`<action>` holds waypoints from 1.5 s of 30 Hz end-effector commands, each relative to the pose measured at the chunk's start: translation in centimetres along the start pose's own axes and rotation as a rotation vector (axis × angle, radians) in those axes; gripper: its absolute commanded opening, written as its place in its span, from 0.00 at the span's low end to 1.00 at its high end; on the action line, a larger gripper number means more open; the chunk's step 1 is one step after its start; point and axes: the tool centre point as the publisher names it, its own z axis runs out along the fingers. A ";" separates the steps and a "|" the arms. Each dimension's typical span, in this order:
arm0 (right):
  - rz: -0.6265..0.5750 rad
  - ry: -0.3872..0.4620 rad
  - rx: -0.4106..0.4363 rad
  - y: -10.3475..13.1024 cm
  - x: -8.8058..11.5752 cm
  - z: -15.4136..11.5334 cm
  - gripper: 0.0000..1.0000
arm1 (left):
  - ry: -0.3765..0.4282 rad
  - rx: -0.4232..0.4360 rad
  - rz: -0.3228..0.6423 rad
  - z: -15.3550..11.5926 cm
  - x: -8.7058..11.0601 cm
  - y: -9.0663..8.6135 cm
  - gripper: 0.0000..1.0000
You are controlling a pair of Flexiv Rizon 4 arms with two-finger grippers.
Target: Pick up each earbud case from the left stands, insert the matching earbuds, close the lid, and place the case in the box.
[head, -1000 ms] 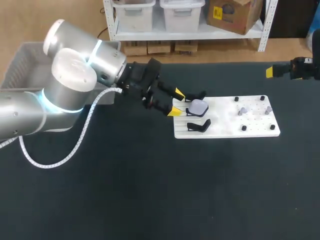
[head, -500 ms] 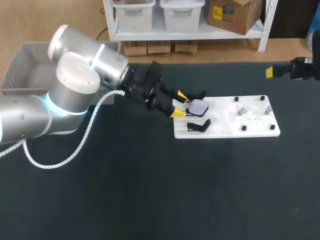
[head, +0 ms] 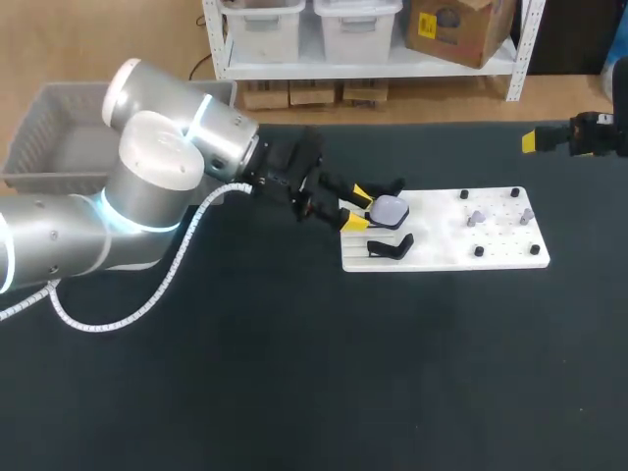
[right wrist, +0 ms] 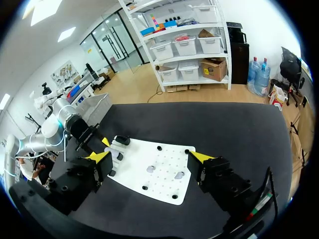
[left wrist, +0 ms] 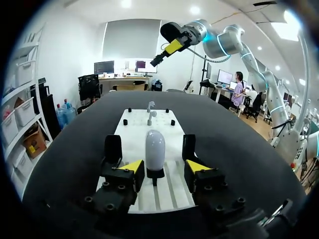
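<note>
A pale lavender earbud case [head: 391,209] stands upright on a black stand at the left end of the white board [head: 446,245]. My left gripper [head: 357,208] is open and straddles it. In the left wrist view the case [left wrist: 155,147] rises between the yellow fingertips [left wrist: 132,166]; one tip is close against it and a gap shows at the other. Two small grey earbuds [head: 477,217] sit on the board's right half. My right gripper [head: 535,140] hangs wide open [right wrist: 149,158] off the table's far right, above and away from the board [right wrist: 159,186].
Empty black stands [head: 391,245] flank the case on the board, and black pegs [head: 479,251] dot its right half. A grey basket [head: 44,147] sits at the table's back left corner. The left arm's white cable [head: 147,289] loops over the dark tabletop.
My left gripper has moved right along the board until its fingers stand on both sides of the case, and the fingers have narrowed. The right arm has not moved.
</note>
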 end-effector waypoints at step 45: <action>-0.001 0.000 -0.003 -0.1 0.0 0.0 1.00 | -0.019 -0.018 0.005 1.7 -0.1 2.0 0.49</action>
